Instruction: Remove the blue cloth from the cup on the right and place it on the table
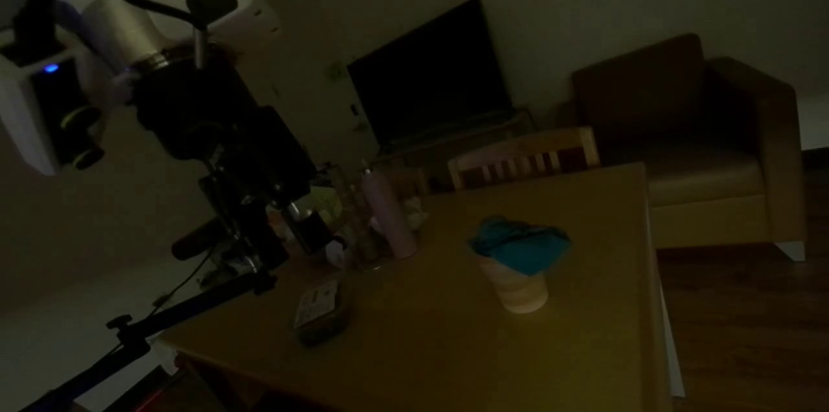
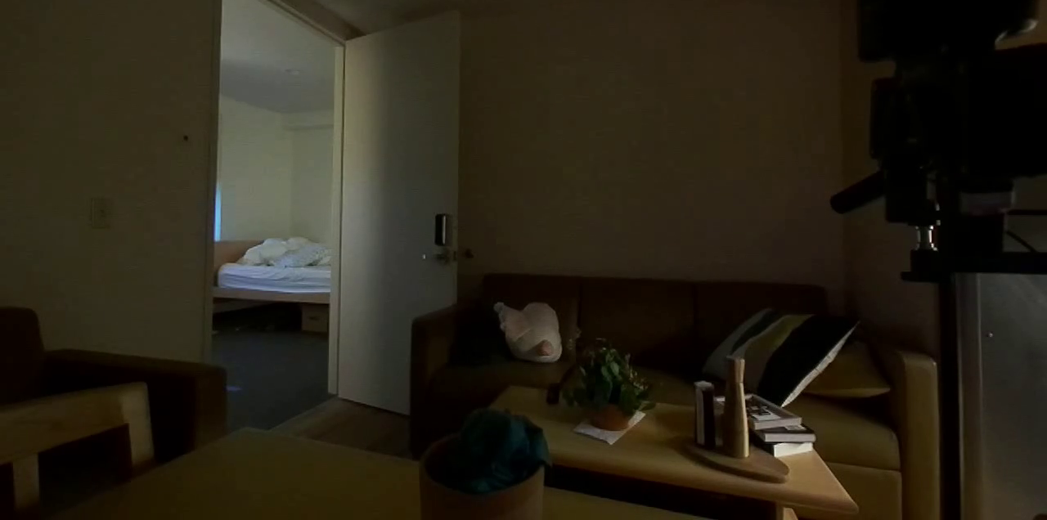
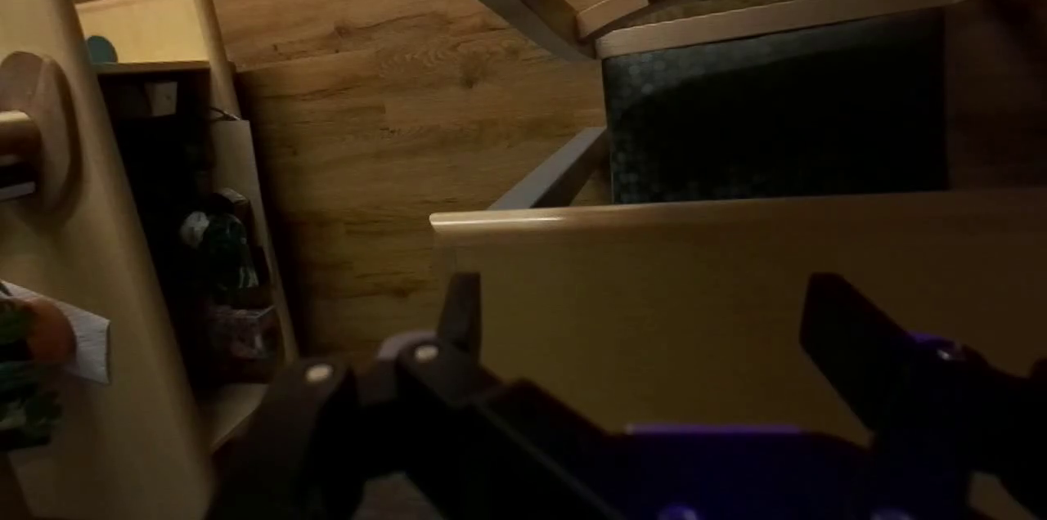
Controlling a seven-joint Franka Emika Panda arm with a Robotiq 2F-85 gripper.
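A blue cloth (image 1: 521, 247) is bunched in the mouth of a pale cup (image 1: 520, 292) and hangs over its rim. The cup stands upright on the wooden table (image 1: 427, 341). The cloth (image 2: 495, 450) and cup (image 2: 483, 499) also show at the bottom of an exterior view. My gripper (image 1: 296, 260) is above the table, well apart from the cup and to its right in that view. In the wrist view the gripper (image 3: 644, 283) has its fingers wide apart with nothing between them. The cloth and cup are out of the wrist view.
A pink bottle (image 1: 390, 214) stands among clutter at the table's far side. A dark container with a label (image 1: 320, 308) lies on the table below the gripper. A chair (image 3: 769, 103) is at the table edge. A low table (image 3: 123, 258) stands beyond it. The room is dim.
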